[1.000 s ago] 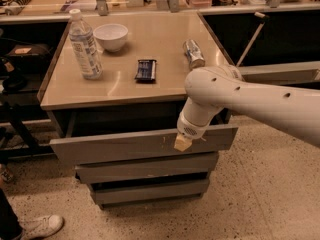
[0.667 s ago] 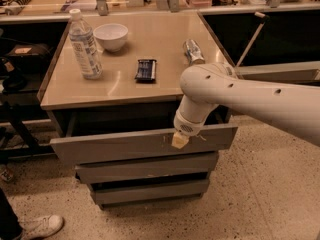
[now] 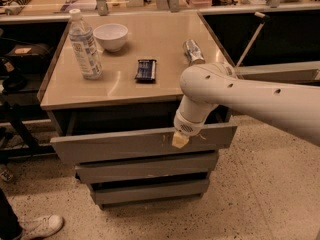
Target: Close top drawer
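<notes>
One arm (image 3: 250, 96) is reaching in from the right, smooth, white and rounded, and it is ending in the tool (image 3: 180, 140), a small pale yellowish tip pointing down. The tool is sitting at the upper edge of the top drawer (image 3: 120, 145), right of the panel's middle, and appears to be touching it. Whether the tool is wide or narrow I cannot tell.

The top drawer is standing pulled out from under the bench (image 3: 160, 91), its front jutting toward the camera ahead of the two lower drawers (image 3: 147, 167). Its long axis is running left to right across the view, while the cabinet it belongs in is lying behind the panel, away from the camera. So I judge the coming push is needing to go straight back, square to the flat face. Pressing off-centre could be skewing the box in its runners.

The panel is flat, matte grey and handle-less, with small white scuffs near the tool. The bench top is smooth, tan and faintly glossy. It is carrying a clear ridged water bottle (image 3: 84, 46), a white bowl (image 3: 111, 36), a dark packet (image 3: 146, 70) and a shiny can (image 3: 192, 51) lying on its side, all well apart from the tool. The floor (image 3: 260, 199) is speckled.
</notes>
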